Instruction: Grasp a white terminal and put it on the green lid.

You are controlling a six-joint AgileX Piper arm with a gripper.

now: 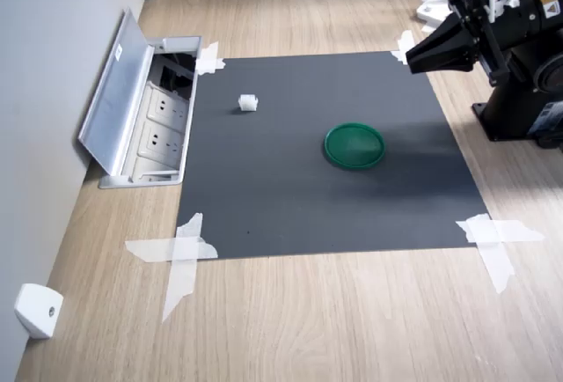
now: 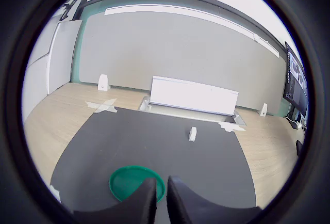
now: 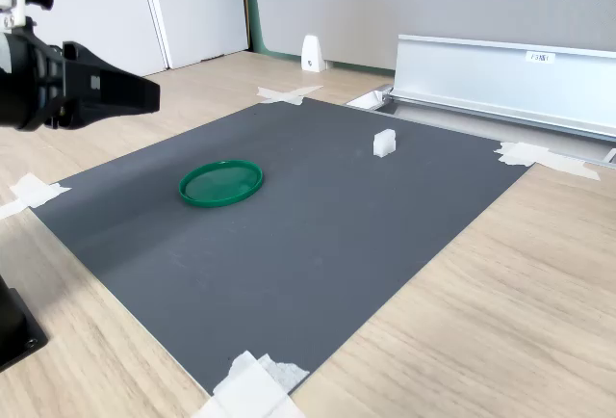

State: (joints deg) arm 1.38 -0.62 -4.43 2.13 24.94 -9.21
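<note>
The white terminal (image 1: 248, 103) (image 3: 384, 143) (image 2: 192, 133) is a tiny white block lying alone on the black mat (image 1: 290, 197), near the mat's edge beside the socket box. The green lid (image 1: 354, 146) (image 3: 220, 183) (image 2: 135, 182) lies flat on the mat, well apart from the terminal. My gripper (image 1: 410, 58) (image 3: 154, 92) (image 2: 161, 184) hovers in the air above the mat's edge, at the first exterior view's upper right. It is shut, with its fingers almost touching and nothing between them. In the wrist view the lid sits just beyond the fingertips (image 2: 149, 185).
A recessed socket box (image 1: 163, 127) with its grey cover (image 1: 114, 91) (image 3: 500, 66) raised borders the mat. White tape strips (image 1: 180, 254) hold the mat's corners. A white wedge-shaped piece (image 1: 38, 310) sits by the wall. The arm's black base (image 1: 523, 109) stands beside the mat.
</note>
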